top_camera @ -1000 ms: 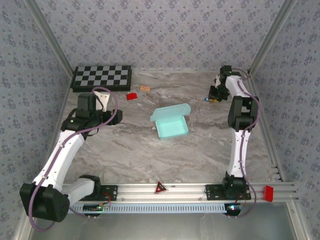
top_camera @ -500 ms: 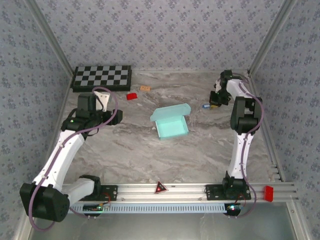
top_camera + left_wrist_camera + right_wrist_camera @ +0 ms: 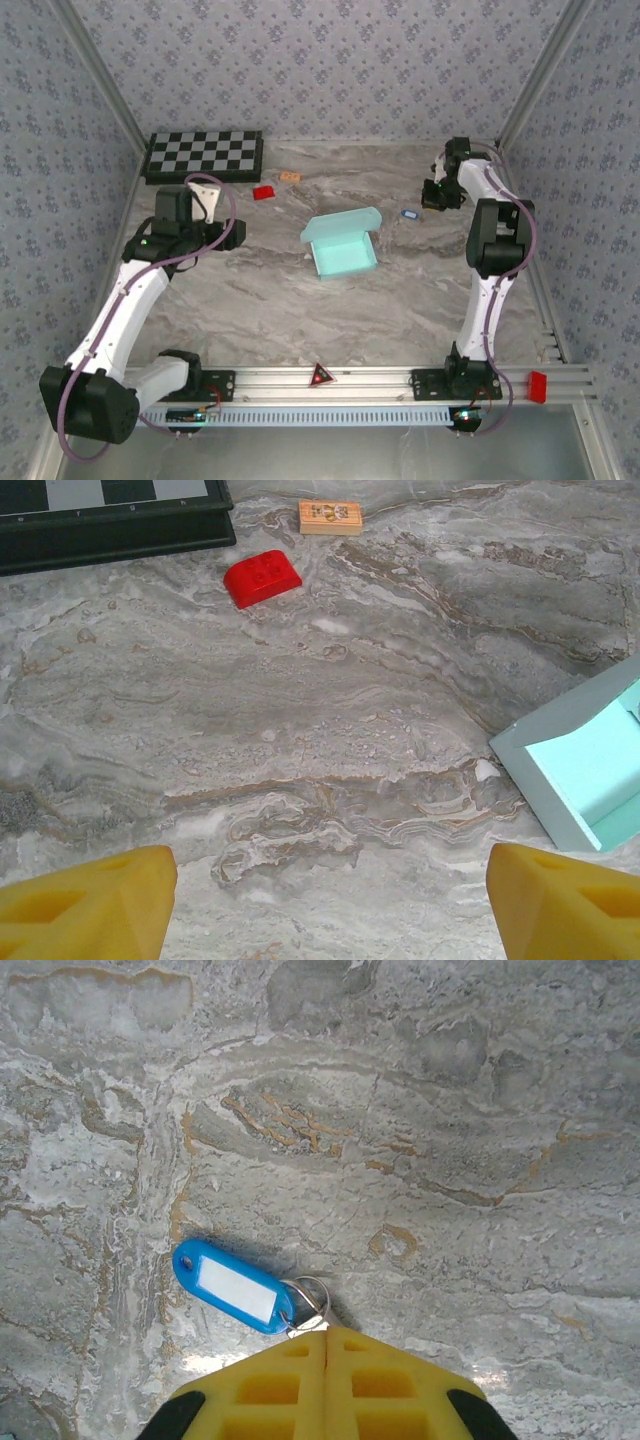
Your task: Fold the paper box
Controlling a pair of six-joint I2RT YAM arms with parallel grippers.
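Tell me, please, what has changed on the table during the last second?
The right gripper closed and drew back slightly toward the right wall. The blue key tag, earlier at its tips, now lies a little closer to the near edge of the table, its ring beside the shut tips. The paper box, the open left gripper and the red brick did not move.

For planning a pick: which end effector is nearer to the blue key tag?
Right. The right end effector is beside the key tag; the left end effector is far across the table.
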